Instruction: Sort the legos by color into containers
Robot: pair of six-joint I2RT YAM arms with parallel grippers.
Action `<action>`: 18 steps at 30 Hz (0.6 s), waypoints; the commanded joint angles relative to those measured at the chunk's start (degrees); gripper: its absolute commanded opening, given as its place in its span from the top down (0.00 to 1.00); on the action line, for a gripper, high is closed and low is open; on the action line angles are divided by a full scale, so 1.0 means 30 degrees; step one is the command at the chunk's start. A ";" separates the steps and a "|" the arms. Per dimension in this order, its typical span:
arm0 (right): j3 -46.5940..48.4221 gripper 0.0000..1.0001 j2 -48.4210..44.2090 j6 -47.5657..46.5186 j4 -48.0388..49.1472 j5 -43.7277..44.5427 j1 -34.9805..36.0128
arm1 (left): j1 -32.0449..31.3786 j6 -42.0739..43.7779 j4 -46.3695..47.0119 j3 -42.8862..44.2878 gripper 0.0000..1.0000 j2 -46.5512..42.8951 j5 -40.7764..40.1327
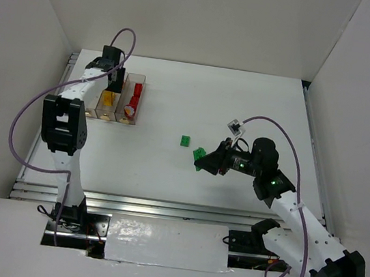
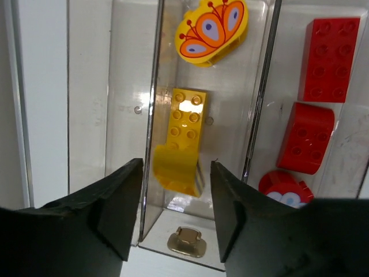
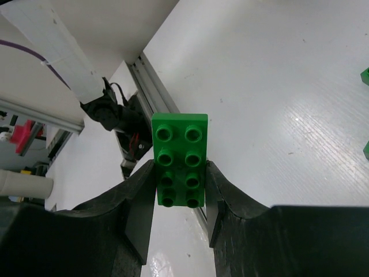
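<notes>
- The white table [image 1: 245,105] sits inside plain white walls, with the two arms bolted at its near edge.
- The three narrow clear plastic bins joined in a row [image 1: 140,98] stand at the far left of the table, under the left arm.
- In the left wrist view, the middle compartment [image 2: 230,104] holds a long yellow studded brick and a curved yellow brick. It also holds a yellow rounded piece printed with an orange butterfly [image 2: 211,27], lying apart from the bricks towards the other end.
- The right compartment [image 2: 346,150] holds three red pieces in a line: a rectangular red studded brick [image 2: 327,57], a red brick with rounded corners [image 2: 305,138] and a red round piece with a white and blue print [image 2: 283,193].
- The left compartment [image 2: 124,86] is mostly hidden by the arm from above.
- A small brass-coloured fitting [image 2: 184,241] sits at the near end of the middle compartment. It may be a latch, but the view is too poor to tell.
- The left gripper [image 2: 176,173] hangs over the middle compartment with its fingers apart and nothing between them.
- The right gripper [image 3: 179,176] is clamped on a green rectangular studded brick [image 3: 179,150], held well above the table right of centre.
- A second small green brick [image 1: 185,140] lies on the table near it, well apart from the bins.
</notes>
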 commanded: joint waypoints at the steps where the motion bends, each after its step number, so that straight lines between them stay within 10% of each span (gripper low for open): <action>1: 0.0486 1.00 -0.0020 0.0004 0.0703 -0.0361 -0.0045 | 0.0103 -0.0519 0.0080 0.0390 0.32 0.0699 0.0215; 4: 0.0748 1.00 0.0009 -0.0112 0.0324 -0.0302 -0.0016 | 0.0103 -0.0931 0.0020 0.0477 0.00 0.0468 -0.0138; 11: 0.0750 1.00 0.0623 0.0500 0.1022 -0.0682 -0.0074 | 0.0074 -0.3038 -0.1205 0.1384 0.00 -0.3218 0.1582; 18: 0.0572 1.00 0.2087 0.2900 0.4508 -0.2412 -0.0045 | -0.0858 -0.8709 0.5942 -0.7580 0.00 -1.4393 1.5159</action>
